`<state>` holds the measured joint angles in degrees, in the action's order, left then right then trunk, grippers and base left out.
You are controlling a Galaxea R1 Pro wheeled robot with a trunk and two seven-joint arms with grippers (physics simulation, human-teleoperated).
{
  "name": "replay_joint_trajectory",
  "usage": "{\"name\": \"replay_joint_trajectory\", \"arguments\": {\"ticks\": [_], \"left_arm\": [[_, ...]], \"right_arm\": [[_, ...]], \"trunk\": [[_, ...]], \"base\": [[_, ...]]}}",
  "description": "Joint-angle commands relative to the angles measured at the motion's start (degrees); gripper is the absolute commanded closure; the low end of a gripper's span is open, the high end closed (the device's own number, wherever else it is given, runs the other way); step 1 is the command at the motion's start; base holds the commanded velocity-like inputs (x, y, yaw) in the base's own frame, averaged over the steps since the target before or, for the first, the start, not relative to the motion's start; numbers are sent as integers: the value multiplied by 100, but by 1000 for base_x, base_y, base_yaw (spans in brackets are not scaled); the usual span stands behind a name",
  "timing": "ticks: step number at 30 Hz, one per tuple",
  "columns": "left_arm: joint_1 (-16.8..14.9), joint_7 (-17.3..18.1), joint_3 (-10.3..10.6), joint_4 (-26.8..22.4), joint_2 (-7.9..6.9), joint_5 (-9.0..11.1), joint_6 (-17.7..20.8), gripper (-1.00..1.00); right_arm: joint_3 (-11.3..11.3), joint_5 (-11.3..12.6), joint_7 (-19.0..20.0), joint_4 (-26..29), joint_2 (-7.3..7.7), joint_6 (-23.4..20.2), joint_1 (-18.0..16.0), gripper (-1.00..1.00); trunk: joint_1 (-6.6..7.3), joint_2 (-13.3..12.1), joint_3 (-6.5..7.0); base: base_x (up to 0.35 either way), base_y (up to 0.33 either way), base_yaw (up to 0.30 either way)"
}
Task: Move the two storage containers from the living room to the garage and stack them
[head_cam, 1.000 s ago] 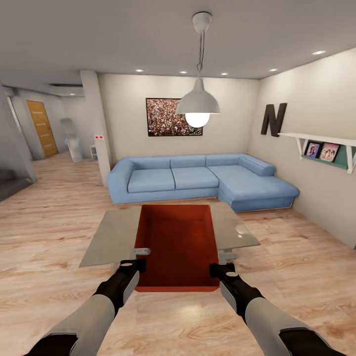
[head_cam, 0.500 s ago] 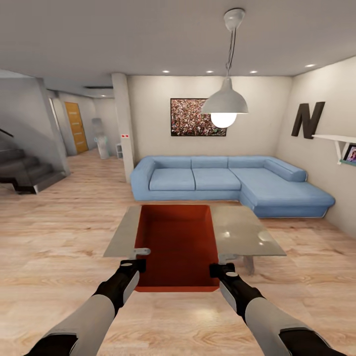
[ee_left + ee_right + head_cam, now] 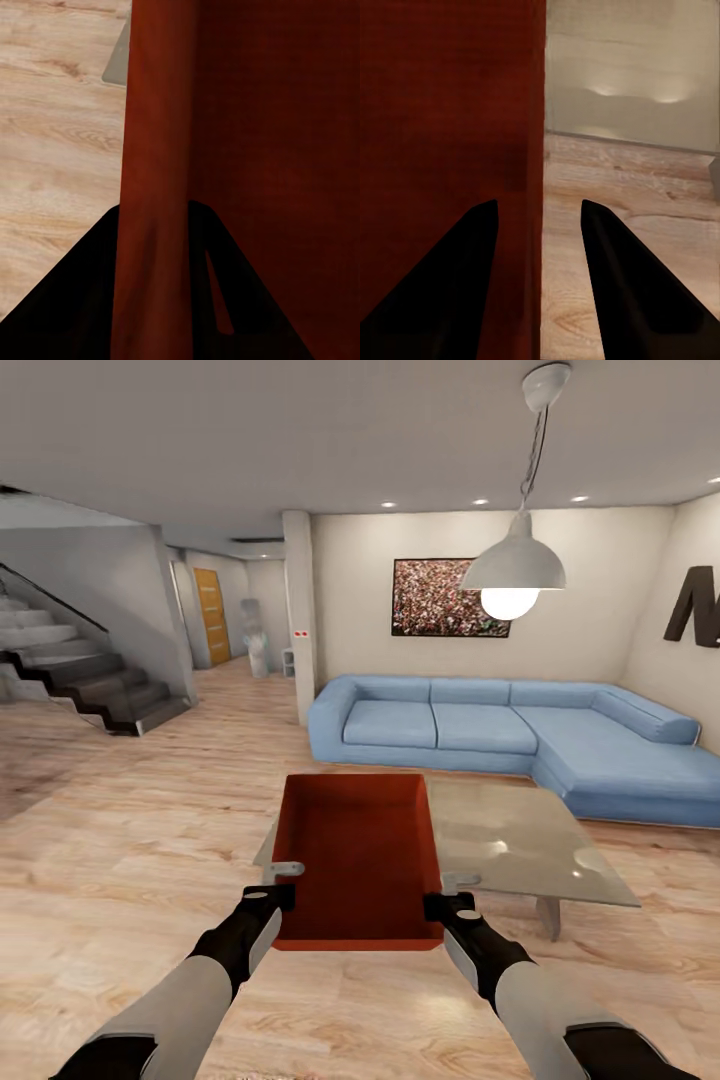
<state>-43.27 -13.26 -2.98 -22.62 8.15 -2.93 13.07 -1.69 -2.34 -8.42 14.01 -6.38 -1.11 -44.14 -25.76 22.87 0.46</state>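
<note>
I am in the living room, over its light wood-plank floor (image 3: 120,840). One orange-red storage container (image 3: 360,860) hangs in front of me above the floor, open side up and empty. My left gripper (image 3: 282,878) is shut on its left wall, and my right gripper (image 3: 452,888) is open around its right wall. In the left wrist view the container (image 3: 262,112) has its thin wall running between the dark fingers of the left gripper (image 3: 154,217). The right wrist view shows the container (image 3: 450,97) with its wall edge between the fingers of the right gripper (image 3: 534,206). The garage is out of view.
A glass coffee table (image 3: 520,850) stands just beyond and right of the container, with a blue corner sofa (image 3: 500,725) behind it. A staircase (image 3: 90,680) rises at the left. Past a white pillar (image 3: 298,620) a hallway leads to an orange door (image 3: 212,615). A pendant lamp (image 3: 513,565) hangs overhead.
The whole picture has slid right, so the camera has turned left; more of the staircase has come into view. The container and both grippers keep the same place before me.
</note>
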Motion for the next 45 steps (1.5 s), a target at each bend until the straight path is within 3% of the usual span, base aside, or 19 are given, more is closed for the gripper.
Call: {"name": "replay_joint_trajectory", "arguments": {"ticks": [1, 45], "left_arm": [[1, 14, -28, -7, 11, 29, 20, 100], [2, 8, -27, -6, 13, 29, 12, 100]], "right_arm": [[-27, 23, 13, 5, -21, -12, -2, 100], [-25, 23, 16, 5, -21, -9, 0, 100]], "trunk": [[-2, 5, -2], [-2, 5, -2]], "base": [[0, 0, 300], [0, 0, 300]]}}
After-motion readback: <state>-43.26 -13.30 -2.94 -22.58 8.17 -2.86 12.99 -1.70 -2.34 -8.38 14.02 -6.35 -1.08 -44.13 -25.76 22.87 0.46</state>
